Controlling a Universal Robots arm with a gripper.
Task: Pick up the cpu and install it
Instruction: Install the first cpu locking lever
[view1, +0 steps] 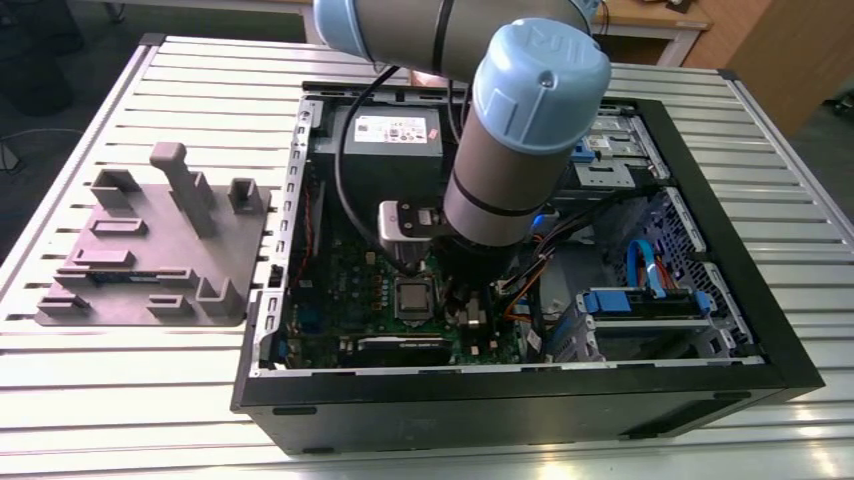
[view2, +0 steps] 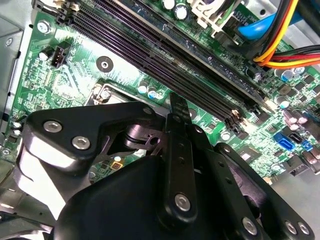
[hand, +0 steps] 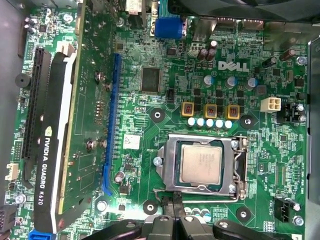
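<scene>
Cpu (hand: 201, 165) seated in motherboard socket (hand: 170, 150), computer case (view1: 534, 400) open, hand (hand: 175, 210) empty, fingers together

In the second wrist view, the claw (view2: 175, 117) hides the cpu socket.

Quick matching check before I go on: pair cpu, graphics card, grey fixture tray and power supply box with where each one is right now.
1. cpu
2. graphics card
3. grey fixture tray
4. power supply box

A. on the slatted table, outside the case
B. lying in the motherboard socket
C. standing on edge in a slot
D. in a far corner of the case, white label up

Pairs: 1-B, 2-C, 3-A, 4-D
</scene>
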